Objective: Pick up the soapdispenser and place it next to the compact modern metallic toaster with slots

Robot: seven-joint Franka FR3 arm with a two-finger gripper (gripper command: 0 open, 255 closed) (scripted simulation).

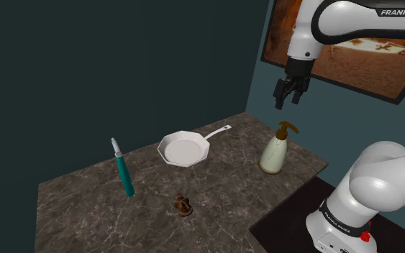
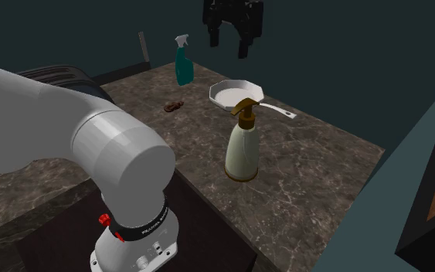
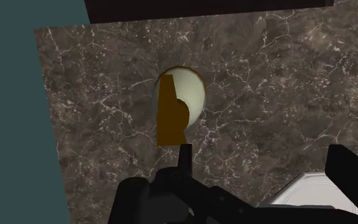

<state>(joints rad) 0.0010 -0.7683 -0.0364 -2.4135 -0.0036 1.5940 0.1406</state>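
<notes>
The dark marble counter (image 1: 229,194) carries everything. I have the white arm (image 2: 92,147) bent high over its edge nearest the stand, because the soap dispenser (image 1: 275,152) stands upright there, close to that edge and well apart from the other things. The gripper (image 1: 287,103) hangs above the dispenser with a clear gap, and its fingers stand apart with nothing between them. I judge this is not yet the position for a straight descent onto the brown pump. In the wrist view the pump is ahead of the fingers, not between them, so I think the hand must come more over the bottle before it goes down.

The white pan (image 1: 184,149) lies in the middle of the counter with its handle towards the wall. The teal spray bottle (image 1: 124,172) stands beyond it, on the shoulder view's left, and a small brown object (image 1: 183,207) sits near the front edge. I cannot say what it is.

The target is hard to see. In the second exterior view a dark slotted shape (image 2: 49,75) shows behind the arm, mostly covered by it. I take it for the toaster, but the free place beside it is hidden.
</notes>
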